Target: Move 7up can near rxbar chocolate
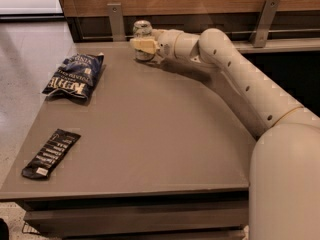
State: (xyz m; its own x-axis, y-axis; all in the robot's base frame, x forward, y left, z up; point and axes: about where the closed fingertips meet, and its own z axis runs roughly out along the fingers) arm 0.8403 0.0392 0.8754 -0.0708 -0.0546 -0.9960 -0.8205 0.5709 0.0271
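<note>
The 7up can (142, 27) stands upright at the far edge of the grey table (165, 134), silver top showing. My gripper (141, 45) is at the can, reaching in from the right, and its cream tip crosses in front of the can's middle. The can's middle is hidden behind it. The rxbar chocolate (51, 153) lies flat near the table's front left corner, a thin black wrapper with white lettering, far from the can and the gripper.
A dark blue chip bag (75, 76) lies at the table's left side, between the can and the bar. A wooden wall with two metal brackets (116, 20) runs behind the table. My arm (235, 69) spans the right half of the table.
</note>
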